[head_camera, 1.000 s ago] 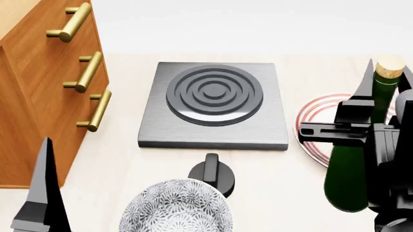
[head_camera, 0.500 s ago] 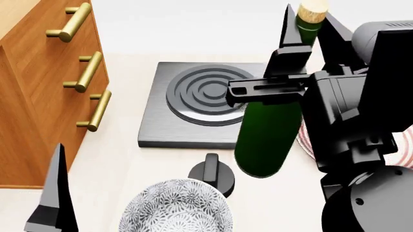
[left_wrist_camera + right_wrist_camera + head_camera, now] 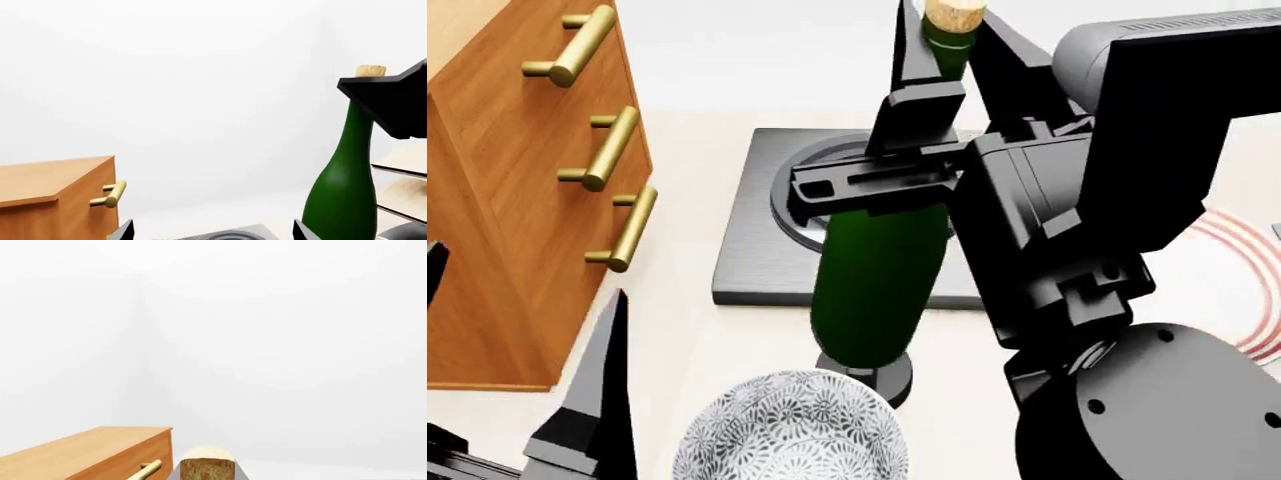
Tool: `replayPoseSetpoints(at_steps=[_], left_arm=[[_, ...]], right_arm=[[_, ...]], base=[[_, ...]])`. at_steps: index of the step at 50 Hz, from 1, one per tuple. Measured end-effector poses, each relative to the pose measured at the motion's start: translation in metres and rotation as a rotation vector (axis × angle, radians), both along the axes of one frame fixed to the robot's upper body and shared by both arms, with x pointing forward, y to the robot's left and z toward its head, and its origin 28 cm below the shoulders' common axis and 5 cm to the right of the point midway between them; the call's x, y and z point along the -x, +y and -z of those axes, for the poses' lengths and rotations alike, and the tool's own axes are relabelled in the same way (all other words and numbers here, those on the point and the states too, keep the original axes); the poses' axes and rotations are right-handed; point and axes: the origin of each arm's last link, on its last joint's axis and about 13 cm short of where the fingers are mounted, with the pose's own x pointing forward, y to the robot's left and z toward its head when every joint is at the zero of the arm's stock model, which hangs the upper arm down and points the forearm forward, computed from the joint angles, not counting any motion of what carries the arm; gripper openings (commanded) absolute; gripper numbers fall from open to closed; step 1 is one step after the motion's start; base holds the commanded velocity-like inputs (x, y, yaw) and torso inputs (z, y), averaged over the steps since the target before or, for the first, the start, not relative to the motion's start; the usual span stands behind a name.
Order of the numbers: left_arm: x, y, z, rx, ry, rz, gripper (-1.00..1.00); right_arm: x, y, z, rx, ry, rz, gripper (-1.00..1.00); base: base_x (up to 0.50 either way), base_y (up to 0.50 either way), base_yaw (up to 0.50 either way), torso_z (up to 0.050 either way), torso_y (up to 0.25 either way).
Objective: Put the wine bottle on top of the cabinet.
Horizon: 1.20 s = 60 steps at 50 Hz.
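While the right arm carries its load across the table, the scene reads from left to right as follows. At the far left stands the large orange-brown wooden cabinet with brass-coloured bar handles on its front; its flat top shows bare in the left wrist view. Below it, near the bottom edge of the head view, is the left gripper, with dark pointed fingers standing apart and nothing between them. Beside it lies a round bowl with a grey flower pattern. In the middle is a square grey cooking plate with dark rings and a black knob in front of it.

Above this plate hangs the tall dark green glass wine bottle with a tan cork. It is upright and lifted off the table, and the right gripper is clamped on its slim neck just under the cork. At the far right a plate with red rings is partly hidden by the arm.

I judge that the step in hand is bringing the bottle to the left gripper for a handover. The bottle is not yet over the cabinet top. The next move calls for more travel to the left until the open left gripper can close around the bottle's body.
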Motion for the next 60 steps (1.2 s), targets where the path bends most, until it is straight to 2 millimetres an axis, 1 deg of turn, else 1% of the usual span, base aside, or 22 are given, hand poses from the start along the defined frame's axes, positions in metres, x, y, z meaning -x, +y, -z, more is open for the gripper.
replayPoseSetpoints(at_steps=[12,20,34,47,60], left_arm=[[-0.016,-0.011,-0.006,-0.029,0.053,0.141,1.0],[-0.025,-0.019,-0.005,-0.032,0.093,0.25,1.0],[-0.028,-0.032,0.0,-0.034,0.14,0.381,1.0],[-0.034,-0.043,0.009,-0.043,0.18,0.442,1.0],[-0.049,-0.048,0.017,-0.074,0.219,0.433,1.0]], right_arm=[[-0.002,0.011,0.01,0.016,0.016,-0.042,-1.0],[-0.003,0.016,0.015,0.03,0.024,-0.059,-1.0],[-0.003,0.022,0.02,0.047,0.033,-0.075,-1.0],[-0.002,0.025,0.019,0.052,0.031,-0.087,-1.0],[0.001,0.026,0.017,0.055,0.022,-0.099,-1.0]], base=[[0.0,0.0,0.0,0.0,0.0],[0.0,0.0,0.0,0.0,0.001],[0.0,0.0,0.0,0.0,0.001],[0.0,0.0,0.0,0.001,0.0],[0.0,0.0,0.0,0.0,0.001]])
